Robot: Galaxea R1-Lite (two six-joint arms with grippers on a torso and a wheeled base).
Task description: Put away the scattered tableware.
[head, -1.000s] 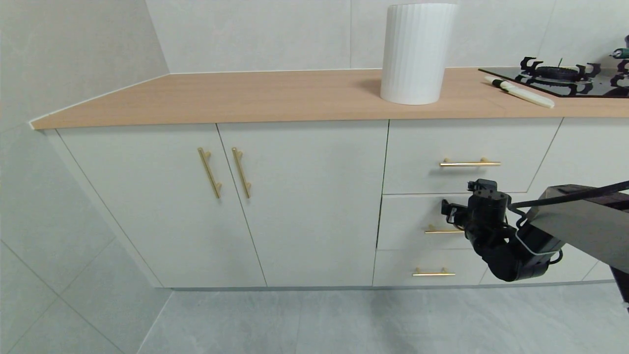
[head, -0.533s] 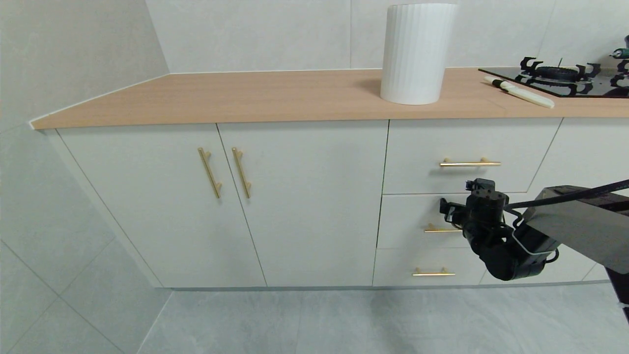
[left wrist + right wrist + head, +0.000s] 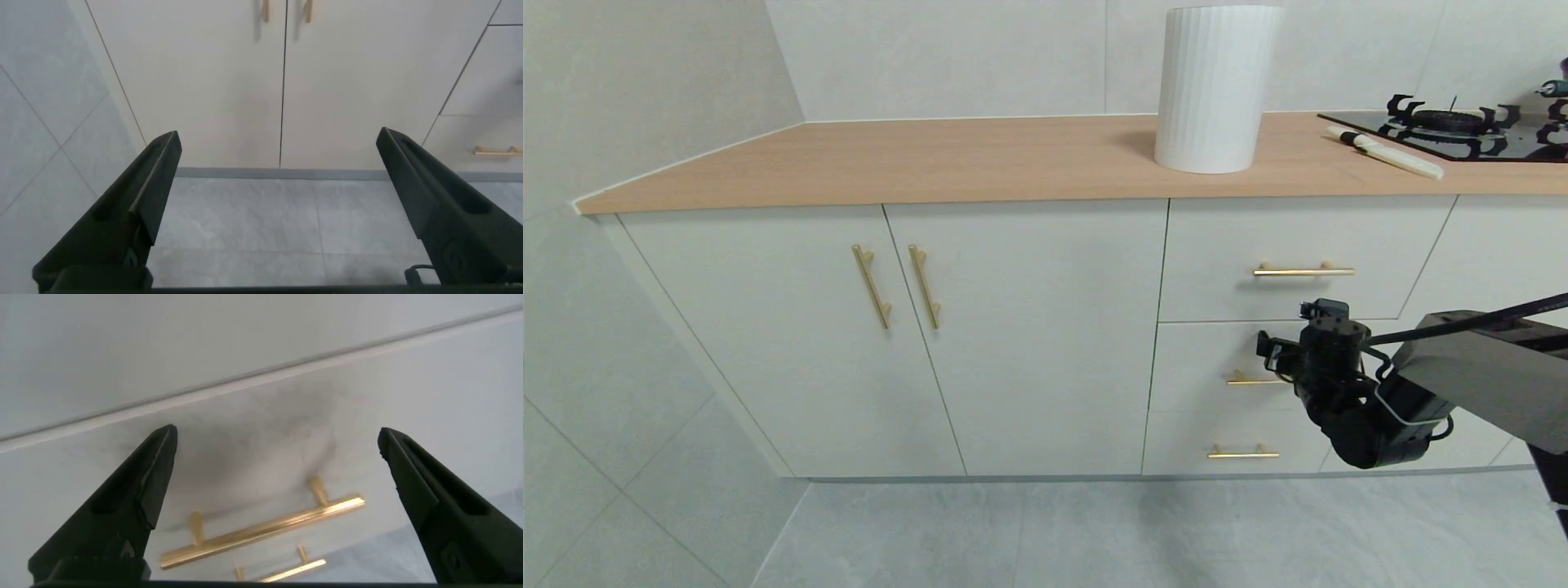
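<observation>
Our head camera looks forward and down from well back at the cabinet doors [image 3: 1013,343] and drawers [image 3: 1298,245]. Our left wrist camera shares those doors, seen far beyond its jaws; our right sits close, the middle drawer handle [image 3: 261,529] between its jaws.

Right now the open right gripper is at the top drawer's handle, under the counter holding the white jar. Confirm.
Wrong drawer: the head view shows the open right gripper at the middle drawer's handle, under the counter holding the white jar.
</observation>
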